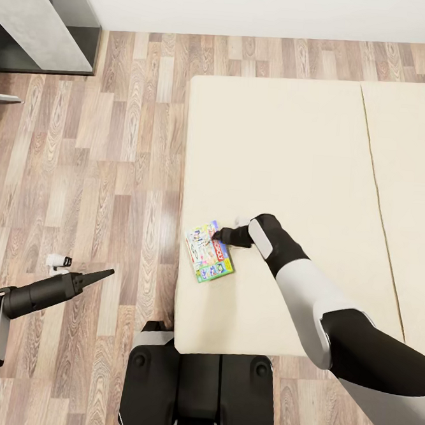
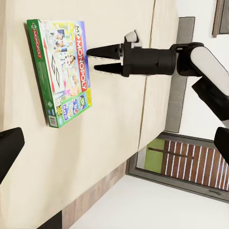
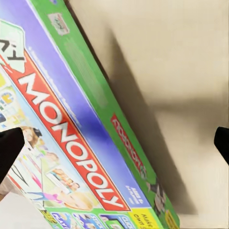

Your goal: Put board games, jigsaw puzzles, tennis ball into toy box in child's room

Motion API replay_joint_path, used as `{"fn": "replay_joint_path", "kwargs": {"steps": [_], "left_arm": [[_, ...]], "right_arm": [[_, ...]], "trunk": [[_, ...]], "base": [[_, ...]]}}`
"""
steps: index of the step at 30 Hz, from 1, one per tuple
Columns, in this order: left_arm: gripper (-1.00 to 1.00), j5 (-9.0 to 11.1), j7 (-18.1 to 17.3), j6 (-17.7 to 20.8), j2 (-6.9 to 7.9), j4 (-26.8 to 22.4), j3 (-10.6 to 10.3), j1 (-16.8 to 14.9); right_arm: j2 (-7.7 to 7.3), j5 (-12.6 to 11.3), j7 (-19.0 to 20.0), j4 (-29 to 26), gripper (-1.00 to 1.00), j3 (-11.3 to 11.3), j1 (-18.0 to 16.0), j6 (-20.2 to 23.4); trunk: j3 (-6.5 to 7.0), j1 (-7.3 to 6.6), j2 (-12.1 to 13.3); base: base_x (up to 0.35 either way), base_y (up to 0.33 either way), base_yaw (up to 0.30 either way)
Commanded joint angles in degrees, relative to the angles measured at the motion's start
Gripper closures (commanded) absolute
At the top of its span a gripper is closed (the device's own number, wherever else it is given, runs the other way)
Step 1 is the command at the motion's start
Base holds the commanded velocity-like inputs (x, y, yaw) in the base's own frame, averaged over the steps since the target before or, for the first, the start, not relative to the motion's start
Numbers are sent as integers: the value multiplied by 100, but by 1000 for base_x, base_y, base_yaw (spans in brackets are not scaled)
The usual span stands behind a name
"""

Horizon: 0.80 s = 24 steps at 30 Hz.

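left gripper (image 1: 108, 273): at the lower left of the head view, out over the wooden floor (image 1: 114, 166) and well apart from the bed; its fingers look spread wide apart, holding nothing, though we judge that from one angle
board game (image 1: 209, 251): a white-and-green monopoly box lying flat near the bed's left edge, just left of centre in the head view
right gripper (image 2: 99, 60): jaws parted, tips just beside the box's long side, nothing held
bed (image 1: 294, 155): fills the centre and right; no second game shows on the mattress we see
risk: we judge the jaws may push the flat box toward the near mattress edge and off onto the floor, since one finger has no gap to get under it
hard to make out: whether a fingertip touches the box; the small white object (image 1: 58, 262) at lower left, which looks to be the camera on the left gripper's wrist
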Motion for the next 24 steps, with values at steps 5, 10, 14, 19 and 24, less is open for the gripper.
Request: {"fn": "replay_joint_path", "kwargs": {"steps": [5, 10, 14, 19, 24], "left_arm": [[-100, -46, -45, 59, -1, -5, 6, -3], [-100, -46, -45, 57, -1, -5, 6, -3], [-100, -46, -45, 61, -1, -5, 6, -3], [-100, -46, -45, 61, -1, -5, 6, -3], [-100, -46, -45, 62, -1, -5, 6, -3]], "right_arm": [[0, -39, -231, -267, -100, 10, -2, 74], [0, -58, -277, -330, -100, 11, -2, 98], [0, -70, -281, -336, -100, 11, -2, 103], [0, -79, -275, -337, -100, 11, -2, 117], [0, -91, -247, -328, -100, 11, -2, 175]], "trunk": [[-6, 4, -9], [-6, 4, -9], [-6, 4, -9], [-6, 4, -9], [-6, 4, -9]], "base": [[0, 0, 0], [0, 0, 0], [0, 0, 0], [0, 0, 0], [0, 0, 0]]}}
